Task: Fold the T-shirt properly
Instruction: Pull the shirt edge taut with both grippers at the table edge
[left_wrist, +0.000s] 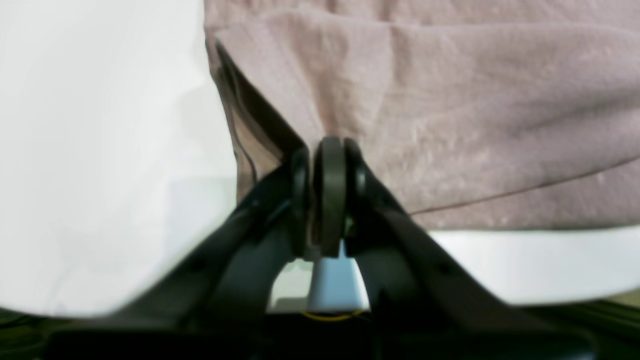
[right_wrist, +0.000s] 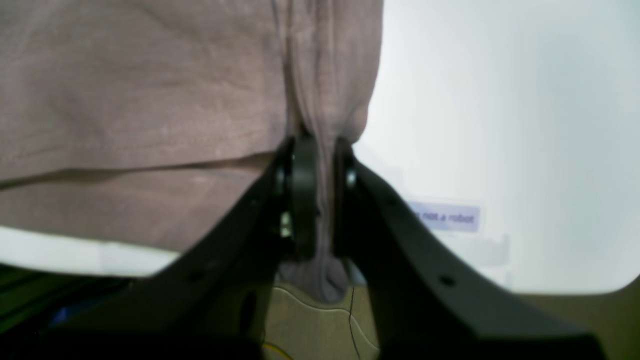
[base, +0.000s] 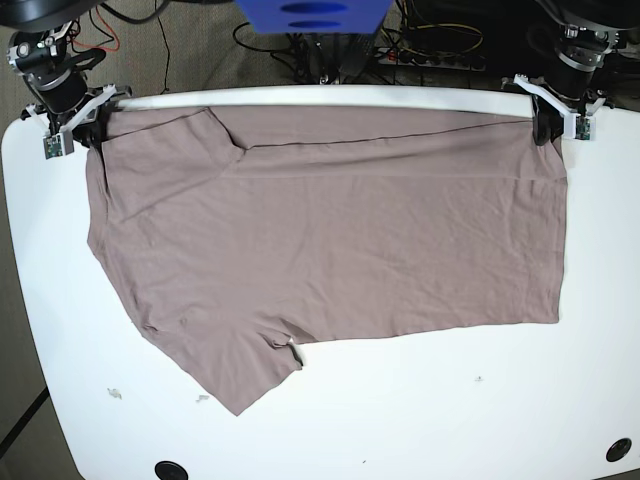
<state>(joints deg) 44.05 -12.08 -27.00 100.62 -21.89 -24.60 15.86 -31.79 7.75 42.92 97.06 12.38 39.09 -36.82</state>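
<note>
The T-shirt lies spread across the white table, its far edge doubled over. The left gripper and right gripper each pinch a far corner, probably to keep that fold taut and even.

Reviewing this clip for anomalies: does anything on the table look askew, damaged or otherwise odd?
Nothing damaged. The T-shirt lies skewed, one sleeve jutting toward the table's front, its far corners pinched by the left gripper and right gripper.
</note>
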